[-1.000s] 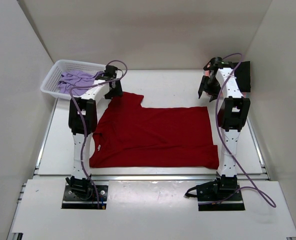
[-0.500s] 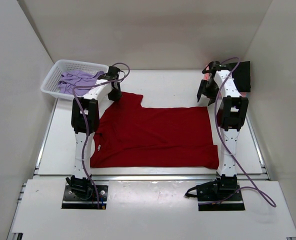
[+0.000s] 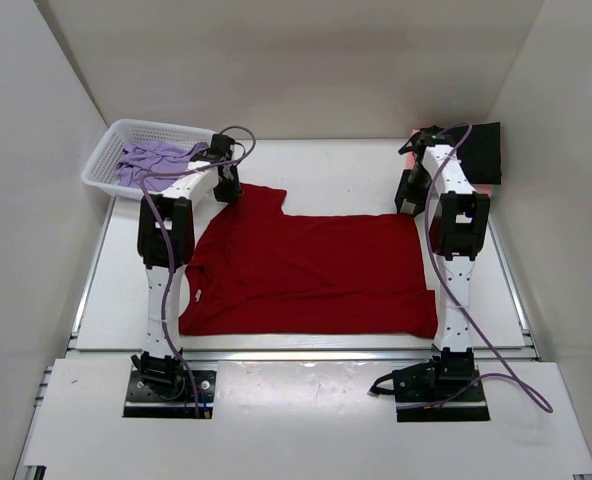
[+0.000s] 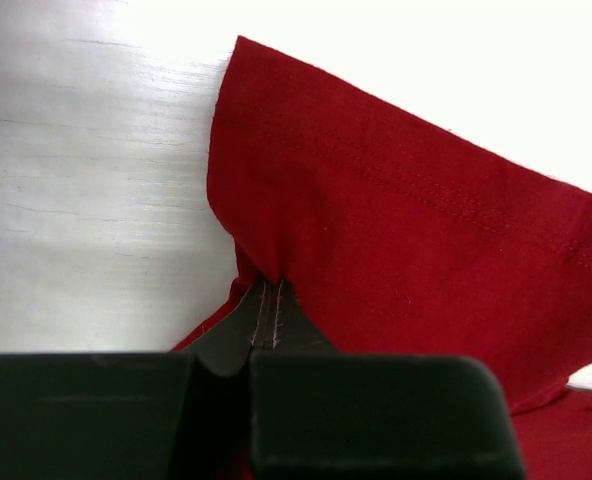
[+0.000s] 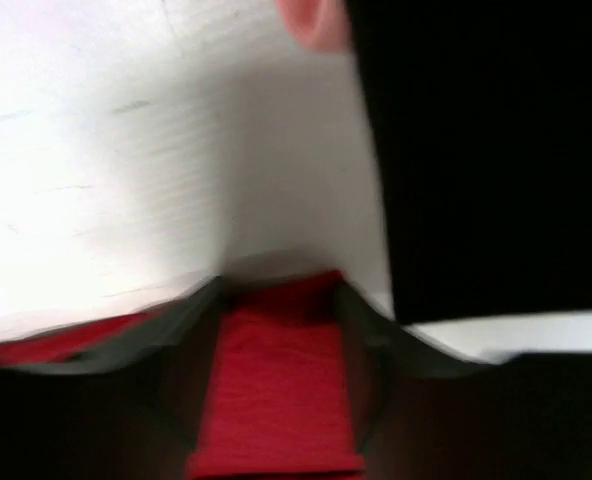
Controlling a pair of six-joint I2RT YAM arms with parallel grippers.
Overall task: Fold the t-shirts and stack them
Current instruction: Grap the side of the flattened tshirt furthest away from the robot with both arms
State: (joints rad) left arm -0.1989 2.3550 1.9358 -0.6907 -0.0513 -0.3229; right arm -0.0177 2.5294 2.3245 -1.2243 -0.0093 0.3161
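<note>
1 red t-shirt [image 3: 316,270], flat; neck label [image 3: 198,295] too small to read. Left gripper [image 4: 266,300] clamped on its far-left sleeve. Right gripper [image 5: 276,300], blurred, jaws apart astride its far-right edge.

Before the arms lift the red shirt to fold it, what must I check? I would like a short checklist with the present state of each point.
1. The left gripper is shut on the red shirt, at its sleeve: ok.
2. The right gripper grips the far right corner: not ok, jaws open astride the cloth.
3. The red shirt lies flat on the table: ok.
4. The black shirt is apart from the right gripper: cannot tell.
5. The lavender shirt stays inside the basket: ok.
</note>
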